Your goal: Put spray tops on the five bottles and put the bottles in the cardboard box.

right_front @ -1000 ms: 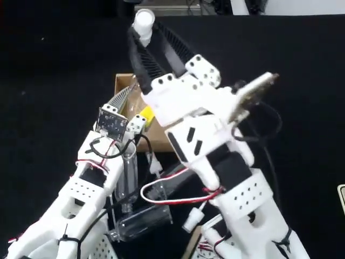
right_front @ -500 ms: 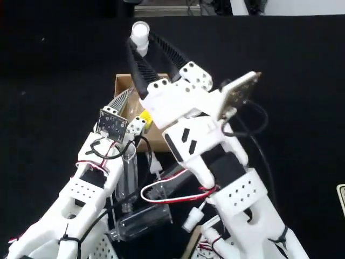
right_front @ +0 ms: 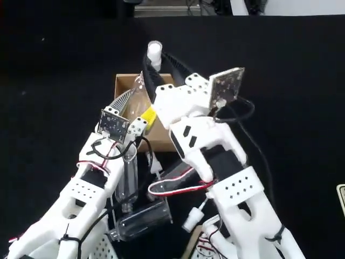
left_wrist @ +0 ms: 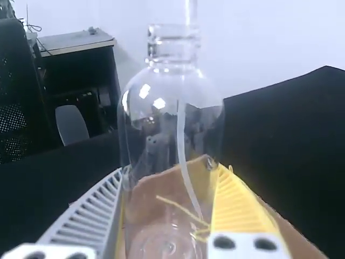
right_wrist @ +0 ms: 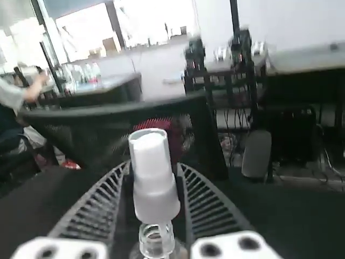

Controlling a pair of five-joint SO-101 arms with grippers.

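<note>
While open black desk [right_front: 291, 59] surrounds the cardboard box [right_front: 122, 82] on its far and side edges, the left tool [left_wrist: 168, 174] is clamped on a clear bottle [left_wrist: 170, 118] held over the box. The right tool [right_wrist: 153, 167] is closed on a white spray top [right_wrist: 152, 178] just above the bottle's threaded neck [left_wrist: 173, 40], and the thin dip tube [left_wrist: 181, 154] runs down inside the bottle.

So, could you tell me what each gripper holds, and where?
Left gripper: clear plastic bottle, by its body; right gripper: white plastic spray top, by its lower part.
</note>
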